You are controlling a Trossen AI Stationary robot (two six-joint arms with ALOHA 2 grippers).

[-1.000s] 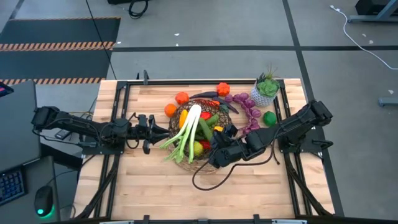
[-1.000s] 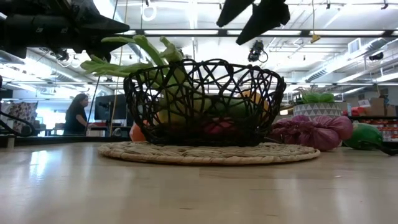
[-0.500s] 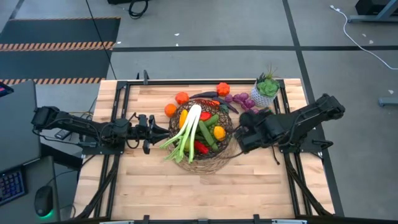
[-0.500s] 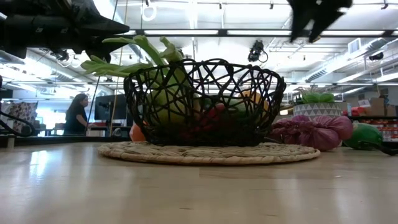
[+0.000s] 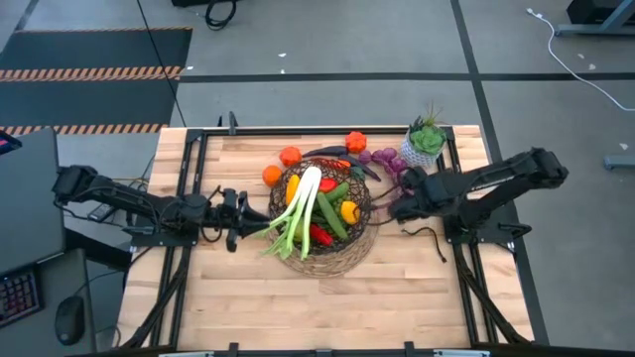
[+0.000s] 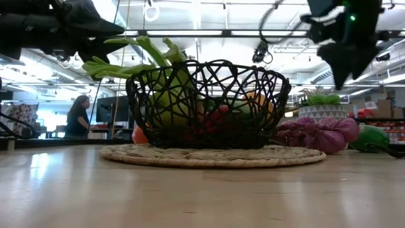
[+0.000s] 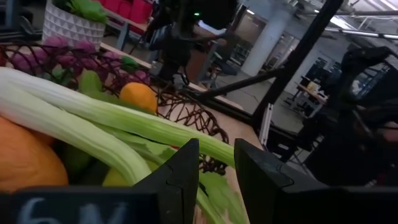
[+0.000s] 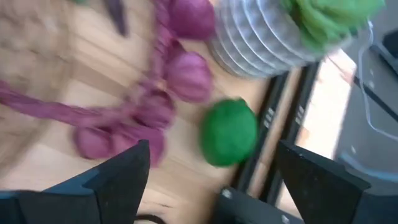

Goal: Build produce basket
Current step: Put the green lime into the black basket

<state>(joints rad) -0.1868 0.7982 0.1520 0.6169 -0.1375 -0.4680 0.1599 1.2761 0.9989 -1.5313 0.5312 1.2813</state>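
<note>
Basket (image 5: 322, 213) at mid-tabletop (image 5: 238, 288) held leek (image 5: 303, 206), cucumber (image 5: 331, 214) and peppers; we saw the leek's leaves overhang its left rim, beside the narrowly parted left hand (image 5: 241, 213). Right hand (image 5: 403, 203) gaped empty.

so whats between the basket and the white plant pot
In the high view, the purple onions lie on the table between the basket and the plant pot, with the right gripper hovering open just beside them.
</note>
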